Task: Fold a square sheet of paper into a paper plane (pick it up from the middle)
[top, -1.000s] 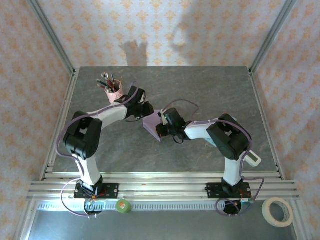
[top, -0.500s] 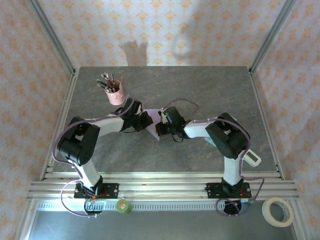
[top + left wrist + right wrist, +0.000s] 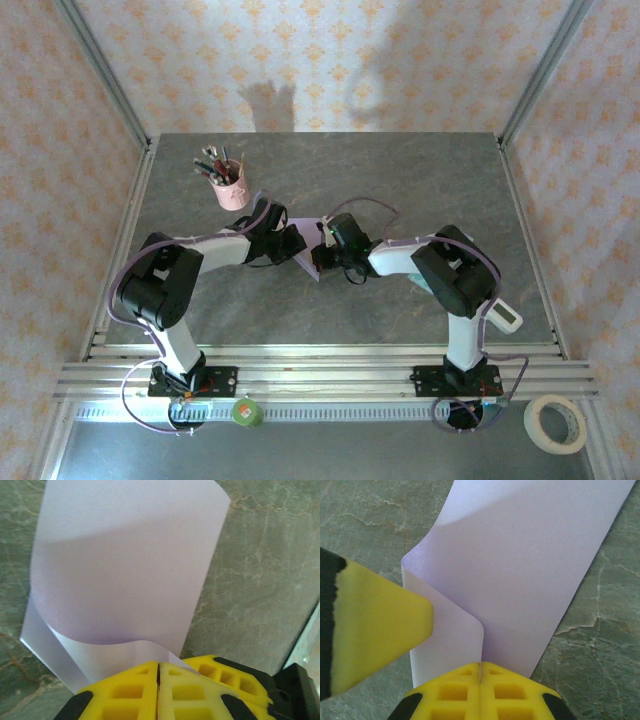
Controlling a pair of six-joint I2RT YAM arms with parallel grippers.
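The square sheet of paper (image 3: 303,256), pale lilac, lies curled over in a loose fold at the middle of the table, between the two grippers. My left gripper (image 3: 291,243) is closing on its near edge, the yellow fingertips close together over the paper (image 3: 125,565) in the left wrist view (image 3: 158,666). From the other side my right gripper (image 3: 326,256) is shut on the folded edge (image 3: 481,666), the sheet (image 3: 530,565) spreading away from it. The left gripper's yellow finger (image 3: 375,630) shows beside that fold. No paper plane shape is formed.
A pink pen cup (image 3: 229,187) with pens stands at the back left. A white device (image 3: 503,318) lies by the right arm's base. A roll of tape (image 3: 556,423) and a green disc (image 3: 246,411) sit beyond the front rail (image 3: 330,380). Frame posts stand at the corners.
The left gripper came down to the sheet and closed partly on its edge. The paper dropped lower between the two grippers. The right gripper stayed shut in place.
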